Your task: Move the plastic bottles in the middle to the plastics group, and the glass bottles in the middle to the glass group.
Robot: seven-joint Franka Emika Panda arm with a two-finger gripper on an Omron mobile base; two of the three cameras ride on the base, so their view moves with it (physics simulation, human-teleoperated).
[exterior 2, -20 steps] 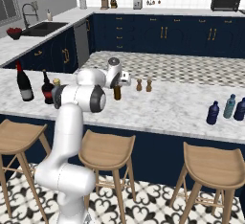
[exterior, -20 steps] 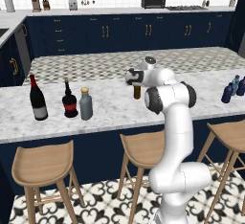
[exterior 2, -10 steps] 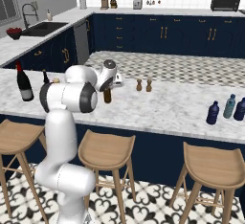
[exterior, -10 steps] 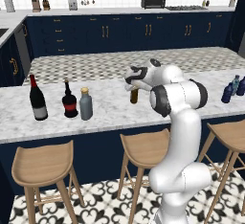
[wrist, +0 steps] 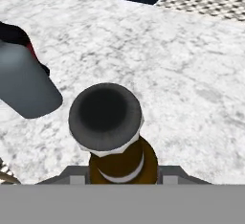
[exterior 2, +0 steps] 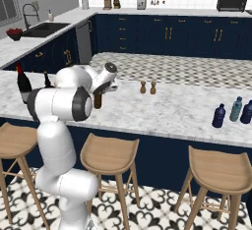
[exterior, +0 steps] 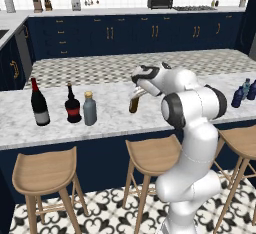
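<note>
Gripper (exterior: pixel 136 92) jaws narrowed, clamping amber-brown bottle (exterior: pixel 133 103) above counter (exterior: pixel 110 115); three glass bottles (exterior: pixel 72 105) left, three blue bottles (exterior 2: pixel 235 111) right.

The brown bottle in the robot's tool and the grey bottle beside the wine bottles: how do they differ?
The amber-brown bottle is slim and hangs tilted in the tool, clear of the counter; the grey bottle is stouter and stands upright on it. The brown one is dark amber with a dark cap; the grey one is pale, translucent-looking, with a tan cap. The grey bottle stands right by the squat dark bottle; the brown one is apart. Both have caps.
</note>
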